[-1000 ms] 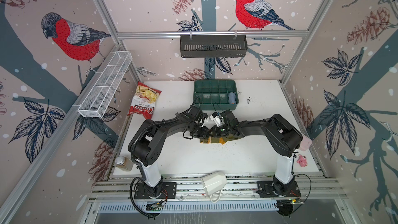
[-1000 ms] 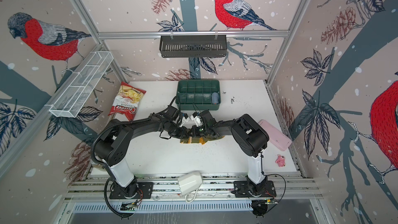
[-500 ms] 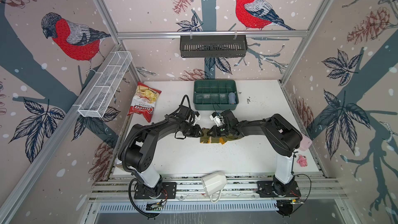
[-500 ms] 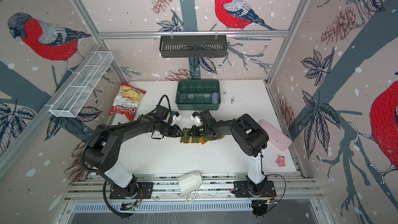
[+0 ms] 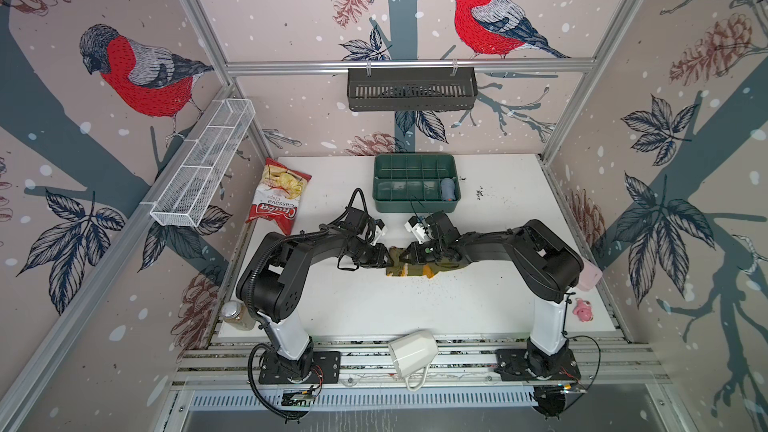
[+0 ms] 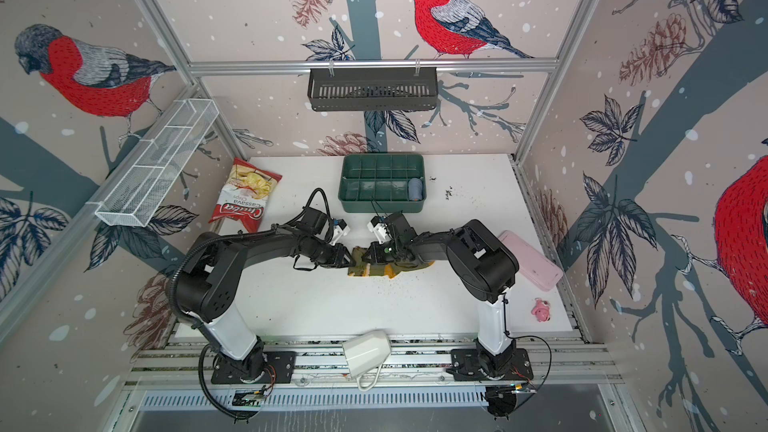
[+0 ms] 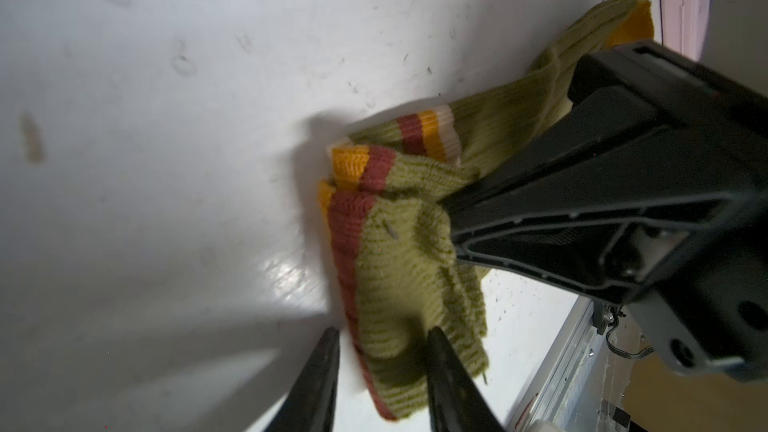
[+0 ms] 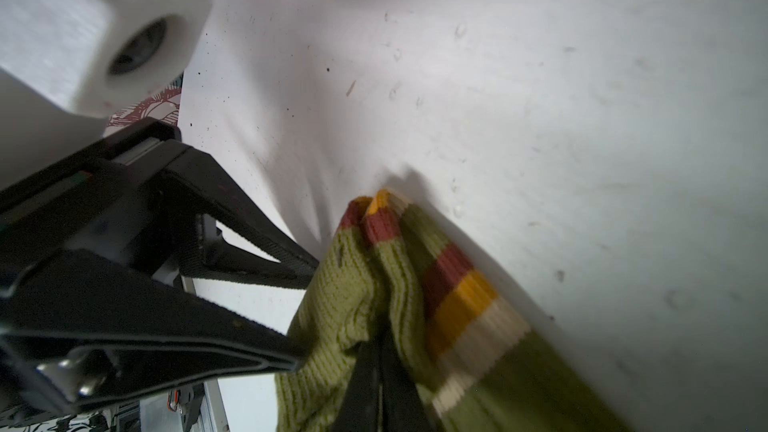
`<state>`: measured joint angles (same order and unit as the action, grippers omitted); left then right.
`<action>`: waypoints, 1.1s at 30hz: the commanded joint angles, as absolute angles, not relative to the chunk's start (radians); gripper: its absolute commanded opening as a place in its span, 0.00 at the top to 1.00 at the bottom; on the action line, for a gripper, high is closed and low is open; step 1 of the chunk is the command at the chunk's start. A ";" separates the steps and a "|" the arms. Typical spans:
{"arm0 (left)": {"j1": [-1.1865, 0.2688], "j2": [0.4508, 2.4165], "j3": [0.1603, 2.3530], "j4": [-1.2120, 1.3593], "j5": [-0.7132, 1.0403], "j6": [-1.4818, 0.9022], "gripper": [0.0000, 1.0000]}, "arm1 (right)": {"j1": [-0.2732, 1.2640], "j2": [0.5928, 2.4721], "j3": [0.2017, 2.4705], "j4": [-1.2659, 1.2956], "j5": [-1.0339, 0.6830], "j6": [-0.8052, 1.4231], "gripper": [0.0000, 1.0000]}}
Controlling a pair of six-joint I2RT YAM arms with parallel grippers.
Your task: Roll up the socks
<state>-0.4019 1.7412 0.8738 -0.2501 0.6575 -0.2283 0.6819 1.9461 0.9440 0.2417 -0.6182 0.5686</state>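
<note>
The olive-green socks lie bunched mid-table, striped cuffs folded toward the left. In the left wrist view the fold of the socks reaches in between my left gripper. That gripper stands open, and one of its fingers is clear of the knit. My right gripper is shut on a pinch of the socks. In both top views the left gripper and the right gripper face each other across the cuff end. The right arm hides part of the socks.
A green compartment tray stands behind the grippers with a blue-grey sock roll in it. A chips bag lies at back left, a pink case and pink toy at right. Crumbs dot the table by the socks.
My left gripper has drawn back leftward and opened its jaws. The right gripper has kept its pinch in place.
</note>
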 commanded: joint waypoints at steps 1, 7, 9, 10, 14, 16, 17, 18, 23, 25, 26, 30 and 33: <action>-0.402 1.753 0.867 -0.214 0.690 -0.217 0.63 | 0.683 1.952 0.944 0.161 -0.544 0.546 0.92; -0.407 1.776 0.854 -0.179 0.720 -0.227 0.64 | 0.683 1.955 0.943 0.167 -0.547 0.549 0.92; -0.410 1.779 0.853 -0.172 0.725 -0.230 0.65 | 0.684 1.958 0.943 0.170 -0.550 0.552 0.92; -0.411 1.781 0.852 -0.172 0.727 -0.230 0.65 | 0.684 1.958 0.942 0.172 -0.550 0.553 0.92; -0.411 1.782 0.850 -0.166 0.736 -0.229 0.69 | 0.685 1.962 0.942 0.179 -0.555 0.556 0.93; -0.411 1.783 0.850 -0.167 0.739 -0.229 0.72 | 0.685 1.963 0.942 0.183 -0.557 0.558 0.93; -0.411 1.783 0.850 -0.166 0.741 -0.229 0.74 | 0.687 1.965 0.942 0.186 -0.559 0.560 0.93; -0.411 1.785 0.850 -0.165 0.741 -0.230 0.77 | 0.687 1.965 0.943 0.186 -0.560 0.560 0.93; -0.411 1.777 0.853 -0.166 0.726 -0.235 0.90 | 0.689 1.965 0.942 0.189 -0.561 0.561 0.93; -0.412 1.772 0.862 -0.189 0.696 -0.233 0.94 | 0.690 1.963 0.940 0.190 -0.563 0.561 0.92; -0.411 1.770 0.870 -0.208 0.681 -0.230 0.96 | 0.690 1.960 0.939 0.190 -0.564 0.561 0.91; -0.413 1.757 0.905 -0.302 0.591 -0.204 0.97 | 0.687 1.935 0.934 0.190 -0.563 0.560 0.82; -0.419 1.750 0.933 -0.380 0.511 -0.181 0.97 | 0.680 1.900 0.923 0.191 -0.564 0.558 0.75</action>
<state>-0.4168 1.7603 0.9131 -0.2775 0.6178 -0.2234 0.6872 1.9213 0.9321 0.2546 -0.6117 0.5716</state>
